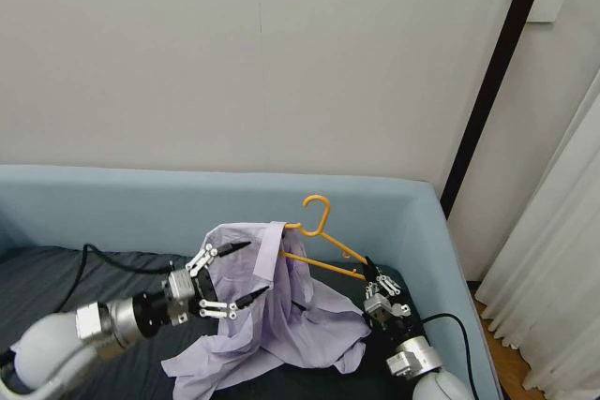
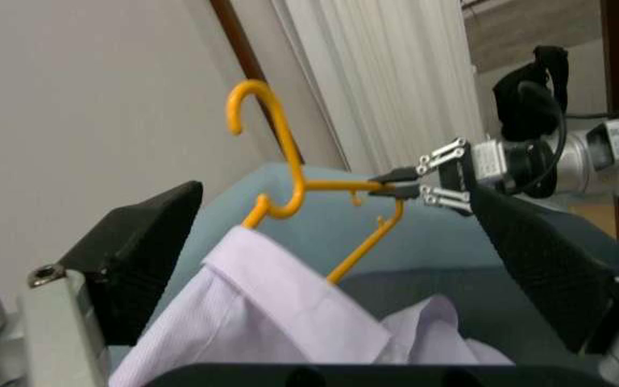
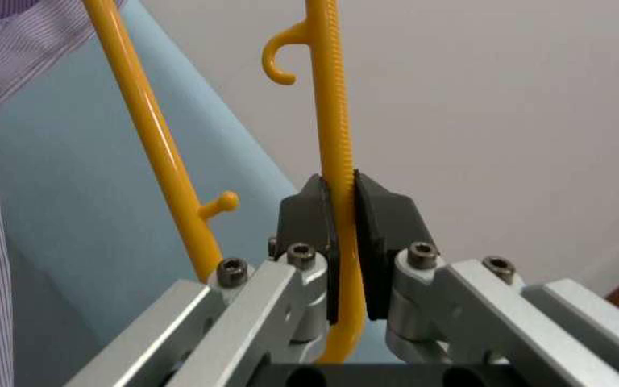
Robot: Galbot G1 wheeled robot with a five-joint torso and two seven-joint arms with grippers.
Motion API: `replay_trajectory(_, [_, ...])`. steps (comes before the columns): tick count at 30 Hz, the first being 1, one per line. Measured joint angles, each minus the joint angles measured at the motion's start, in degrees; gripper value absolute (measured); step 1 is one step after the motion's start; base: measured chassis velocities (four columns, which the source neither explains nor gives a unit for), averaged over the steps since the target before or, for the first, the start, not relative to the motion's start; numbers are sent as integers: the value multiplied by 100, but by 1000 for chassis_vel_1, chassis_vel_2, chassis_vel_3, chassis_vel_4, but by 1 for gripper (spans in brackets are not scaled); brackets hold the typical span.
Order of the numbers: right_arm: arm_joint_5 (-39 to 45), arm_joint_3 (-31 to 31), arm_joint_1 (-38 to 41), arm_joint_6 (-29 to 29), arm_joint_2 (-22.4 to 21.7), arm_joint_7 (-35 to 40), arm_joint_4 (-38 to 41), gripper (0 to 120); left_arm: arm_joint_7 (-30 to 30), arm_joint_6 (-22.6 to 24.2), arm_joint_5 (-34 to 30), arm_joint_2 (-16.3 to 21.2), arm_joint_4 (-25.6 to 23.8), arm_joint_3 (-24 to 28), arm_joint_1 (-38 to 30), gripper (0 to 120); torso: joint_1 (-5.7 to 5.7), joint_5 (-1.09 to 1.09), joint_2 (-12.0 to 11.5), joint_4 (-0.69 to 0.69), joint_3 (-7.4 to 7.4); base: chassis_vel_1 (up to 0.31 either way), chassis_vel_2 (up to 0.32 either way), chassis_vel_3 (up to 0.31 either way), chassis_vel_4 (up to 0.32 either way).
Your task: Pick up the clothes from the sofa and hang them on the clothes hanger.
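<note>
A pale blue sofa (image 1: pixel 112 196) with a dark grey seat cushion (image 1: pixel 47 274) is standing against a plain off-white wall (image 1: pixel 234 53). To the right of the sofa a dark frame (image 1: pixel 487 81) is running up the wall, and white curtains (image 1: pixel 553 250) are hanging beyond it.

A lilac shirt (image 1: pixel 281 325), finely striped, is hanging partly on an orange hanger (image 1: pixel 319 217) held up above the seat near the sofa's right end. Its collar and one shoulder are sitting over the hanger's left arm, while the rest is trailing down in loose folds and pooling on the cushion. The hanger's right arm is sticking out bare, and its hook is pointing up in front of the backrest.

The right gripper (image 1: pixel 372 278) is reaching up from the lower right and is clenching the thin bar at the hanger's bare end; in the right wrist view its dark pads (image 3: pixel 385 234) are pressing flat on either side of the orange bar. The left gripper (image 1: pixel 255 269) is coming in from the left with its fingers spread wide apart, released, one above and one below the shirt's draped shoulder, and the collar is lying between them.

A black cable (image 1: pixel 103 255) is looping above the cushion from the left arm
</note>
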Motion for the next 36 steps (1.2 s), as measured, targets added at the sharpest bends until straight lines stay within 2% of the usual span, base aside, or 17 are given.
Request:
replay_trajectory(3, [-50,-147,182,20,51,-23,-86,5,419,199,-313,103,349,91,-376,100,0,-1,0,-4,0,0,0,0,0])
replay_trajectory(5, [-45,-482,485,19,131,-53,-239,5,950,351,-563,126,802,112,-643,100,0,-1,0,6,0,0,0,0,0])
replay_trajectory(6, [-45,-482,485,19,131,-53,-239,5,950,351,-563,126,802,112,-643,100,0,-1,0,6,0,0,0,0,0])
replay_trajectory(7, [-41,-552,538,12,156,-64,-258,5,1140,405,-600,94,1039,249,-881,100,0,1,0,8,-1,0,0,0,0])
replay_trajectory(10, [-46,-581,552,-3,169,-80,-264,5,1673,514,-625,-156,1803,1269,-1973,100,0,-4,0,2,0,0,0,0,0])
replay_trajectory(11, [-46,-581,552,-3,169,-80,-264,5,1673,514,-625,-156,1803,1269,-1973,100,0,-4,0,2,0,0,0,0,0])
replay_trajectory(12, [-56,-563,538,-6,169,-83,-264,5,1922,547,-625,-308,2115,1736,-2503,100,0,-5,0,-2,0,0,0,0,0])
replay_trajectory(14, [-73,-523,497,-12,170,-86,-263,5,2228,613,-595,-576,2557,2278,-3193,100,0,3,0,-4,0,0,0,0,0])
replay_trajectory(17, [-112,-489,470,-13,170,-87,-261,5,2429,689,-572,-785,2863,2589,-3636,100,0,0,0,-3,0,0,0,0,0])
replay_trajectory(19, [-243,-397,396,2,165,-88,-254,5,2919,904,-486,-1212,3407,3094,-4494,100,0,2,0,-3,0,0,0,0,0])
replay_trajectory(20, [-243,-397,396,2,165,-88,-254,5,2919,904,-486,-1212,3407,3094,-4494,100,0,2,0,-3,0,0,0,0,0])
replay_trajectory(23, [-301,-303,287,4,155,-88,-220,5,3417,1105,-312,-1557,3819,3645,-5203,100,0,3,0,2,0,0,0,0,0])
replay_trajectory(24, [-331,-243,249,7,158,-87,-203,5,3549,1157,-252,-1654,3946,3815,-5385,100,0,3,0,-1,0,0,0,0,0])
replay_trajectory(26, [-369,-197,225,15,166,-87,-198,5,3683,1209,-185,-1745,4071,3961,-5543,100,0,2,0,-3,0,0,0,0,0])
replay_trajectory(29, [-483,-94,180,57,209,-87,-178,5,4158,1332,237,-2070,4606,4303,-5964,100,0,2,0,-1,0,0,0,0,0])
replay_trajectory(31, [-485,-92,179,58,211,-86,-177,5,4169,1336,262,-2086,4630,4312,-5980,100,0,2,0,0,0,0,0,0,0])
replay_trajectory(36, [-513,-41,144,92,207,-56,-134,5,4486,1477,751,-2519,5206,4391,-6196,92,0,1,0,0,-1,0,0,0,0])
